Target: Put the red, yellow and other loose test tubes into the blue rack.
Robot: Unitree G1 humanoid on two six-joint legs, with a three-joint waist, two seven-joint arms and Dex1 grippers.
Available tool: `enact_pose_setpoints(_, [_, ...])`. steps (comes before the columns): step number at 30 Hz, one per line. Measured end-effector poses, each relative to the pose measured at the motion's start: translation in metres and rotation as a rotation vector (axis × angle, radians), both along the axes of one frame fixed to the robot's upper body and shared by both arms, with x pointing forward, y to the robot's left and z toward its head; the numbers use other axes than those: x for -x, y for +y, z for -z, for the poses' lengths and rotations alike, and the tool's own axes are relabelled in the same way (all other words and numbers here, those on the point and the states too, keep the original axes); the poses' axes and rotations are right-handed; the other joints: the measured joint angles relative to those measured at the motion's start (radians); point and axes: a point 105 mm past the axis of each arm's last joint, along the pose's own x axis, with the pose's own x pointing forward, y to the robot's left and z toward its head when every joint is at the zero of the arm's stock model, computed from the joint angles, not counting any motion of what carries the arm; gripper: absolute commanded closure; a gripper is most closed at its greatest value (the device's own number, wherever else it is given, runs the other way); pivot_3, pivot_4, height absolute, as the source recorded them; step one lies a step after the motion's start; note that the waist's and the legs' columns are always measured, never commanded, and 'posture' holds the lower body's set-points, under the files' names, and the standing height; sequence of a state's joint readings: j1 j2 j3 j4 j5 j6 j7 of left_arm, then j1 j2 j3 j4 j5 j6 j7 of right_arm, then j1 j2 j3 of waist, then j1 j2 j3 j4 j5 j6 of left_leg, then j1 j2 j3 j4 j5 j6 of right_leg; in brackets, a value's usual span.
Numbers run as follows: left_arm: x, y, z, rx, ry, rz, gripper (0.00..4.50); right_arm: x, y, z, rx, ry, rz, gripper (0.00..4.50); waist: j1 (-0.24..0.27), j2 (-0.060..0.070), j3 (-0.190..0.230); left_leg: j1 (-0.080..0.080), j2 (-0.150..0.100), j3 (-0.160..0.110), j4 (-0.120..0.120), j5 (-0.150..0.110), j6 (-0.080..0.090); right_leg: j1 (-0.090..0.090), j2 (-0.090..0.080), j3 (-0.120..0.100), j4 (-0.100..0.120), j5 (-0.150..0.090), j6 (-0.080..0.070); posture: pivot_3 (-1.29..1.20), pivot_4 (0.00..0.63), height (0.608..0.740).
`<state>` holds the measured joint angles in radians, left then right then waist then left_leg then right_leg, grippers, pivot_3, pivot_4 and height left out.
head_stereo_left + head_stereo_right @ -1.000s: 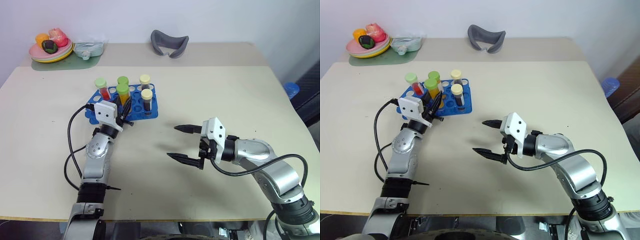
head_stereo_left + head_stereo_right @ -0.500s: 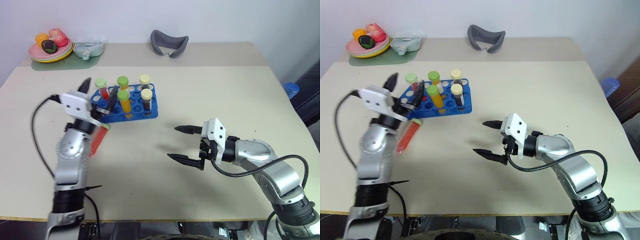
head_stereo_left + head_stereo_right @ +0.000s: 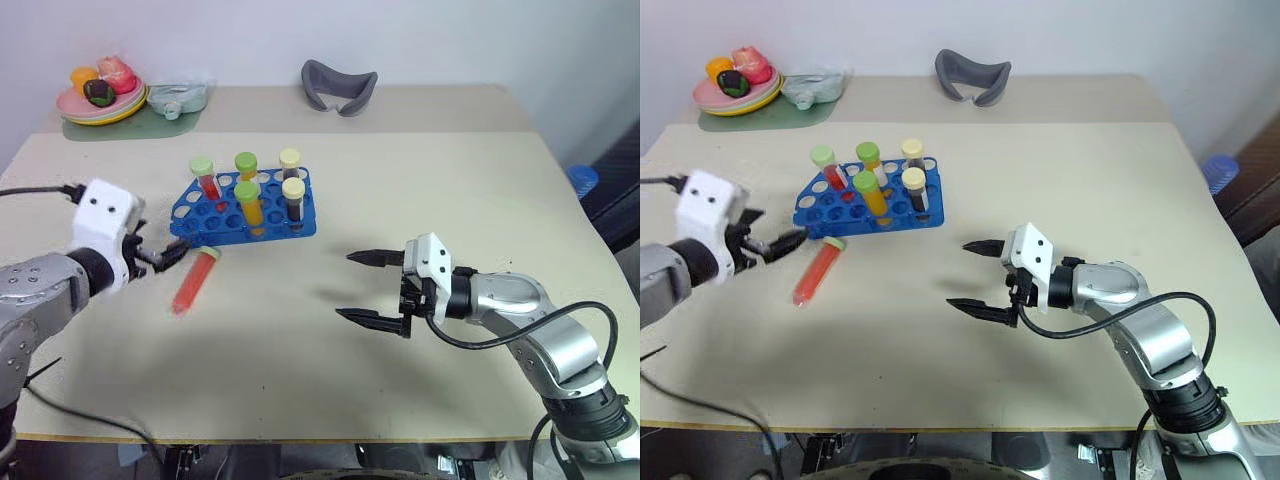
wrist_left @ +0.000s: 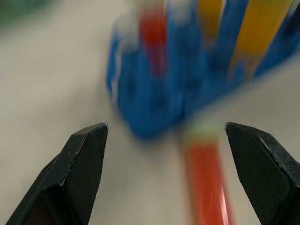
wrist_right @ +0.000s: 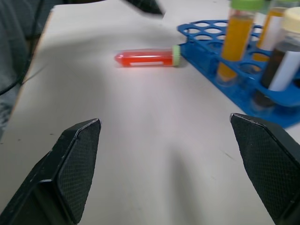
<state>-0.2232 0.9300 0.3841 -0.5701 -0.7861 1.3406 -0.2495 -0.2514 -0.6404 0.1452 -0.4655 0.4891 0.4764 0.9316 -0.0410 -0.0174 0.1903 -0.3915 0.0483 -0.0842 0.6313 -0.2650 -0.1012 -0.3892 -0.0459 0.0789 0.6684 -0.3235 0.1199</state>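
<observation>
A clear plastic test tube of red liquid with a light-green cap [image 3: 196, 279] lies flat on the beige table [image 3: 420, 190], its cap end just beside the near-left edge of the bright blue plastic rack with rows of round holes [image 3: 243, 206]. Whether cap and rack touch I cannot tell.

Five capped tubes stand upright in the rack: a red one with a light-green cap [image 3: 204, 176] at the far left, two yellow-orange ones with green caps [image 3: 247, 199] in the middle, and two dark brown ones with pale-yellow caps [image 3: 293, 199] toward the right.

The left gripper [image 3: 152, 261] hovers left of the lying tube, near it but not touching. Its black fingers [image 4: 86, 161] are spread wide with nothing between them — in the left wrist view the red tube and the rack's end lie ahead of the gap.

The right gripper [image 3: 366, 289] hangs over bare table to the right of the rack, well apart from it, pointing left. Its fingers [image 5: 75, 164] are also spread wide and empty.

At the far left of the table a pale green tray [image 3: 95, 130] carries a stack of coloured plates with toy food [image 3: 100, 90], and a small pale bundle [image 3: 178, 98] sits beside them. A grey curved cushion-like object [image 3: 339, 86] rests at the far edge.
</observation>
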Motion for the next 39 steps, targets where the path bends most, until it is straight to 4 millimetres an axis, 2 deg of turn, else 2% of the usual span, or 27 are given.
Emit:
enact_pose_setpoints(4, [0.0, -0.006, -0.001, -0.014, 0.093, -0.018, 0.19, 0.001, 0.002, 0.0, 0.003, -0.004, -0.012, 0.0, -0.003, -0.001, 0.0, 0.0, 0.0, 0.0, 0.0, 0.0, 0.0, 0.0, 0.0, 0.0, 0.0, 0.0, 0.0, 0.0, 0.15, 0.74])
enact_pose_setpoints(11, [-0.015, -0.009, 0.023, -0.055, 0.257, -0.063, 0.19, 0.002, 0.005, 0.002, -0.008, 0.003, -0.012, 0.0, -0.003, -0.001, 0.0, 0.0, 0.0, 0.0, 0.0, 0.0, 0.0, -0.001, 0.0, 0.0, 0.0, 0.0, 0.0, 0.0, 0.15, 0.74])
enact_pose_setpoints(19, [-0.039, -0.011, 0.019, -0.099, 0.359, -0.083, 0.19, 0.004, 0.011, 0.003, -0.02, 0.012, -0.024, 0.0, -0.005, -0.001, 0.0, -0.001, 0.0, 0.0, 0.0, 0.0, 0.0, -0.001, 0.0, 0.0, 0.0, 0.0, 0.0, 0.0, 0.15, 0.74])
enact_pose_setpoints(25, [-0.038, -0.02, 0.038, -0.116, 0.496, -0.05, 0.19, 0.002, 0.011, 0.004, -0.019, 0.008, -0.013, 0.0, -0.004, -0.001, 0.0, -0.001, 0.0, 0.0, 0.0, 0.0, 0.0, -0.002, 0.0, 0.0, 0.001, 0.0, 0.0, 0.0, 0.15, 0.74])
enact_pose_setpoints(29, [-0.039, -0.025, 0.041, -0.122, 0.531, -0.038, 0.19, 0.003, 0.011, 0.004, -0.022, 0.007, -0.007, 0.0, -0.004, -0.001, 0.0, -0.001, 0.0, 0.0, 0.0, 0.0, 0.0, -0.002, 0.0, 0.0, 0.001, 0.0, 0.0, 0.0, 0.15, 0.74])
enact_pose_setpoints(35, [-0.04, -0.021, 0.044, -0.079, 0.579, -0.08, 0.19, 0.005, 0.011, 0.005, -0.023, 0.01, 0.001, 0.0, -0.005, -0.001, 0.0, -0.001, 0.0, 0.0, 0.001, 0.0, 0.0, -0.002, 0.0, 0.0, 0.001, 0.0, 0.0, 0.0, 0.15, 0.74])
enact_pose_setpoints(38, [-0.041, -0.02, 0.045, -0.075, 0.586, -0.099, 0.99, 0.005, 0.012, 0.004, -0.024, 0.005, -0.002, 0.0, -0.005, -0.001, 0.0, -0.001, 0.0, 0.0, 0.001, 0.0, 0.0, -0.002, 0.0, 0.0, 0.002, 0.0, 0.0, 0.0, 0.15, 0.74])
enact_pose_setpoints(39, [-0.041, -0.019, 0.045, -0.074, 0.587, -0.106, 1.44, 0.006, 0.012, 0.004, -0.025, 0.004, -0.002, 0.0, -0.005, 0.0, 0.0, -0.001, 0.0, 0.0, 0.001, 0.0, 0.0, -0.002, 0.0, 0.0, 0.002, 0.0, 0.0, 0.0, 0.15, 0.74])
